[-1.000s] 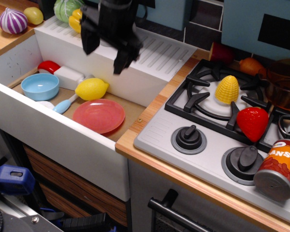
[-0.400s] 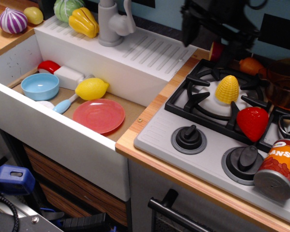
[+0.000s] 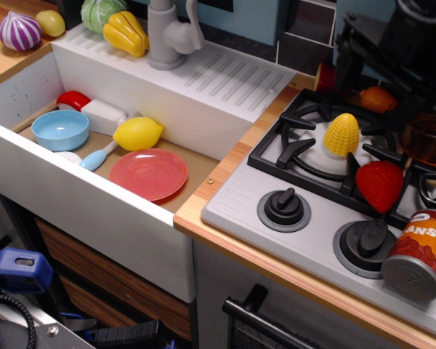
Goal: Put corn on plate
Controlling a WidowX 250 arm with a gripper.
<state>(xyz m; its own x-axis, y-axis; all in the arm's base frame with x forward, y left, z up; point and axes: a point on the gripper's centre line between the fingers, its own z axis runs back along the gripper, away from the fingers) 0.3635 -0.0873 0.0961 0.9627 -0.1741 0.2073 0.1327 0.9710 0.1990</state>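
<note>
The corn (image 3: pixel 341 134), yellow and bumpy, stands upright on the back left burner of the toy stove (image 3: pixel 305 156). The salmon-pink plate (image 3: pixel 149 174) lies flat and empty in the sink (image 3: pixel 94 211), far left of the corn. My black gripper (image 3: pixel 384 83) hangs above the back of the stove, up and to the right of the corn and clear of it. Its fingers look spread apart with nothing between them.
In the sink lie a yellow lemon (image 3: pixel 137 134), a light blue bowl (image 3: pixel 60 129) and a spoon. A yellow pepper (image 3: pixel 126 33) and grey faucet (image 3: pixel 167 33) sit on the ledge. A red strawberry (image 3: pixel 380 185), a can (image 3: pixel 420 254) and an orange pot (image 3: pixel 429 127) crowd the stove.
My gripper has swung from above the sink's faucet rightward to above the back of the stove, near the corn. The objects have not moved.
</note>
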